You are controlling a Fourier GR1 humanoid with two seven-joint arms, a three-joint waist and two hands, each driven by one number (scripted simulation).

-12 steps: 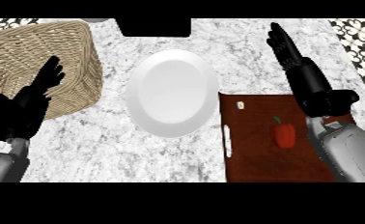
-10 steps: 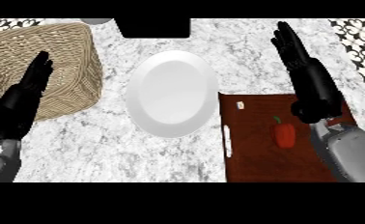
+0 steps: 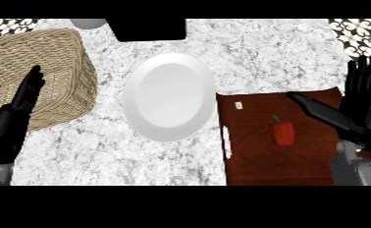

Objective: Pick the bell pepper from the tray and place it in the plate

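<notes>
The bell pepper (image 3: 283, 132) is small and red, with a short green stem that points to the far side; it lies on the dark brown tray (image 3: 253, 163) at the right of the counter, near the tray's middle, and nothing touches it. The tray has a white handle on its left edge and a small pale mark near its far left corner; the white plate (image 3: 169, 96) stands just left of the tray on the grey marble counter (image 3: 261, 55), and it holds nothing.

Compared with the earlier pictures, the right hand (image 3: 348, 106) has moved to the right and nearer, so that it now shows at the right edge of the view above the far right corner of the tray; before, it stood farther away over the counter with the fingers pointing to the far side. Now its fingers are straight and point far, the thumb stretches to the left over the tray, and it holds nothing. The left hand (image 3: 20, 109) has shifted a little to the left; it rests at the left edge beside the wicker basket (image 3: 51, 60), with straight fingers and nothing in it.

The pepper lies left of the right hand and nearer than the thumb; it is near the hand but apart from it; the pepper itself has not moved.
</notes>
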